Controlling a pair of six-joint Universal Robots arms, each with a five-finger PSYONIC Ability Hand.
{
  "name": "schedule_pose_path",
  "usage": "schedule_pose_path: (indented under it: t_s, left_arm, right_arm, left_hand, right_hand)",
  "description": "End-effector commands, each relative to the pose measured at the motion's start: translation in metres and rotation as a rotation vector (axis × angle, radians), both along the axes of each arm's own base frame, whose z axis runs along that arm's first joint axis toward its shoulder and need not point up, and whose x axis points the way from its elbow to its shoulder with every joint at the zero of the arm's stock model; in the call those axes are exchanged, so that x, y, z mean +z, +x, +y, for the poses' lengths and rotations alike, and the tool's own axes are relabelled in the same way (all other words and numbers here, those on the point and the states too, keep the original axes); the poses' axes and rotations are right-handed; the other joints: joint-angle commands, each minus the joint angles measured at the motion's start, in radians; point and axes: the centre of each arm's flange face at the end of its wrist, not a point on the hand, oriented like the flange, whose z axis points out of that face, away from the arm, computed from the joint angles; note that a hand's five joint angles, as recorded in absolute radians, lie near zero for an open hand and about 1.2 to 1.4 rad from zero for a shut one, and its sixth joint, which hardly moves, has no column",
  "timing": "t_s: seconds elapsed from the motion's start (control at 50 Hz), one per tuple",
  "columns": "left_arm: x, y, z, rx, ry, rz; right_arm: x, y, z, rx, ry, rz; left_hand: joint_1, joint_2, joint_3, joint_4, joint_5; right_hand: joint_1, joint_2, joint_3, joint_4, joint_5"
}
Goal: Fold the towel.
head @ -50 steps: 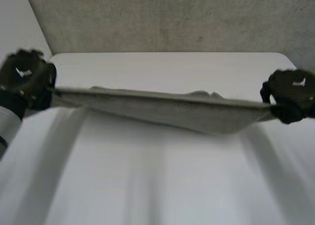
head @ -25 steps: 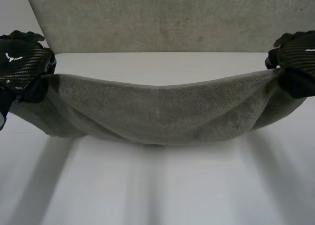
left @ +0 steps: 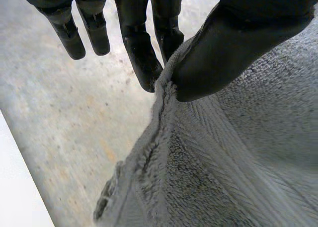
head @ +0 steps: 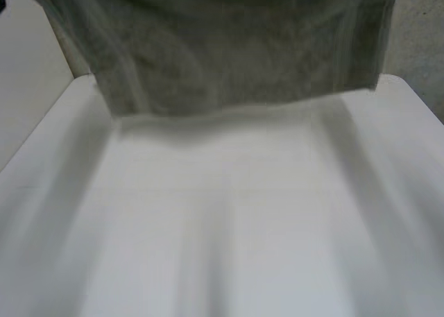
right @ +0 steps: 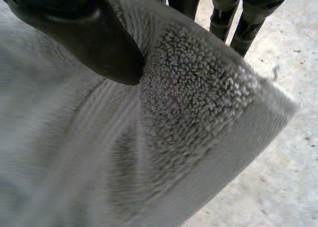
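The left hand (left: 233, 43) pinches a hemmed edge of the grey towel (head: 236, 60) between its thumb and straight fingers. In the head view the towel hangs spread wide, its lower edge over the far part of the white table (head: 236, 234); whether it touches there cannot be told. The right hand (right: 84, 33) clamps a towel corner, thumb pressed into the pile, fingers behind.

The towel (head: 236, 60), blurred, is cut off at the head view's upper edge.
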Motion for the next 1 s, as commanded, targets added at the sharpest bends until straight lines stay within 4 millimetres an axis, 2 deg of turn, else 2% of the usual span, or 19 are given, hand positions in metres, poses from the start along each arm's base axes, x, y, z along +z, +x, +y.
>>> schedule_pose_path:
  t_s: [0.02, 0.06, 0.08, 0.1, 0.12, 0.14, 0.16, 0.18, 0.22, 0.24, 0.26, 0.28, 0.32, 0.38, 0.52, 0.6, 0.72, 0.84, 1.0]
  left_arm:
    - [-0.037, 0.015, -0.005, -0.017, 0.11, -0.034]
    - [-0.061, 0.017, -0.007, -0.015, 0.164, -0.045]
    - [-0.061, 0.017, -0.007, -0.015, 0.164, -0.045]
    - [-0.074, 0.018, -0.006, -0.017, 0.197, -0.049]
    - [-0.075, 0.018, -0.006, -0.017, 0.198, -0.049]
    - [-0.088, 0.019, -0.002, -0.016, 0.235, -0.055]
    - [-0.101, 0.02, 0.003, -0.026, 0.272, -0.063]
    - [-0.101, 0.02, 0.003, -0.027, 0.273, -0.064]
    - [-0.131, 0.017, 0.016, -0.083, 0.353, -0.093]
    - [-0.131, 0.017, 0.016, -0.084, 0.353, -0.093]
    - [-0.147, 0.018, 0.022, -0.11, 0.396, -0.108]
    - [-0.147, 0.018, 0.022, -0.11, 0.397, -0.108]
    - [-0.169, 0.019, 0.039, -0.143, 0.448, -0.151]
    - [-0.178, 0.019, 0.055, -0.158, 0.463, -0.193]
    - [-0.154, 0.027, 0.087, -0.133, 0.397, -0.215]
    - [-0.132, 0.041, 0.107, -0.107, 0.383, -0.215]
    - [-0.12, 0.049, 0.117, -0.15, 0.392, -0.228]
    - [-0.132, 0.05, 0.112, -0.212, 0.45, -0.221]
    - [-0.182, 0.033, 0.079, -0.281, 0.649, -0.201]
  right_arm:
    - [-0.038, -0.005, 0.001, 0.041, 0.126, 0.03]
    - [-0.055, -0.005, 0.004, 0.061, 0.172, 0.062]
    - [-0.055, -0.005, 0.004, 0.062, 0.172, 0.062]
    - [-0.067, -0.006, 0.006, 0.075, 0.201, 0.085]
    - [-0.078, -0.009, 0.008, 0.082, 0.227, 0.107]
    - [-0.078, -0.009, 0.008, 0.082, 0.227, 0.107]
    - [-0.091, -0.012, 0.01, 0.084, 0.26, 0.128]
    - [-0.091, -0.012, 0.01, 0.084, 0.261, 0.128]
    - [-0.121, -0.019, 0.017, 0.08, 0.338, 0.17]
    - [-0.121, -0.019, 0.017, 0.08, 0.339, 0.17]
    - [-0.136, -0.022, 0.021, 0.077, 0.375, 0.195]
    - [-0.15, -0.025, 0.026, 0.072, 0.408, 0.219]
    - [-0.162, -0.027, 0.032, 0.072, 0.434, 0.241]
    - [-0.176, -0.027, 0.048, 0.094, 0.46, 0.282]
    - [-0.158, -0.04, 0.081, 0.105, 0.461, 0.294]
    - [-0.13, -0.054, 0.101, 0.119, 0.479, 0.278]
    - [-0.104, -0.066, 0.107, 0.154, 0.468, 0.27]
    - [-0.111, -0.067, 0.1, 0.17, 0.494, 0.266]
    - [-0.158, -0.054, 0.072, 0.175, 0.616, 0.326]
  left_hand:
    - [0.139, 0.05, -0.048, -0.054, 0.077]
    - [0.139, 0.05, -0.048, -0.054, 0.077]
    - [0.139, 0.05, -0.048, -0.054, 0.077]
    - [0.139, 0.05, -0.048, -0.054, 0.077]
    - [0.139, 0.05, -0.048, -0.054, 0.077]
    - [0.139, 0.05, -0.048, -0.054, 0.077]
    - [0.139, 0.05, -0.048, -0.054, 0.077]
    - [0.139, 0.05, -0.048, -0.054, 0.077]
    - [0.139, 0.05, -0.048, -0.054, 0.077]
    - [0.139, 0.05, -0.048, -0.054, 0.077]
    - [0.139, 0.05, -0.048, -0.054, 0.077]
    - [0.139, 0.05, -0.048, -0.054, 0.077]
    - [0.139, 0.05, -0.048, -0.054, 0.077]
    - [0.139, 0.05, -0.048, -0.054, 0.077]
    - [0.139, 0.05, -0.048, -0.054, 0.077]
    - [0.139, 0.05, -0.048, -0.054, 0.077]
    - [0.139, 0.05, -0.048, -0.054, 0.077]
    - [0.139, 0.05, -0.048, -0.054, 0.077]
    - [0.139, 0.05, -0.048, -0.054, 0.077]
  right_hand:
    - [0.083, 0.057, -0.046, -0.076, 0.052]
    - [0.083, 0.057, -0.046, -0.076, 0.052]
    - [0.083, 0.057, -0.046, -0.076, 0.052]
    - [0.083, 0.057, -0.046, -0.076, 0.052]
    - [0.083, 0.057, -0.046, -0.076, 0.052]
    - [0.083, 0.057, -0.046, -0.076, 0.052]
    - [0.083, 0.057, -0.046, -0.076, 0.052]
    - [0.083, 0.057, -0.046, -0.076, 0.052]
    - [0.083, 0.057, -0.046, -0.076, 0.052]
    - [0.083, 0.057, -0.046, -0.076, 0.052]
    - [0.083, 0.057, -0.046, -0.076, 0.052]
    - [0.083, 0.057, -0.046, -0.076, 0.052]
    - [0.083, 0.057, -0.046, -0.076, 0.052]
    - [0.083, 0.057, -0.046, -0.076, 0.052]
    - [0.083, 0.057, -0.046, -0.076, 0.052]
    - [0.083, 0.057, -0.046, -0.076, 0.052]
    - [0.083, 0.057, -0.046, -0.076, 0.052]
    - [0.083, 0.057, -0.046, -0.076, 0.052]
    - [0.083, 0.057, -0.046, -0.076, 0.052]
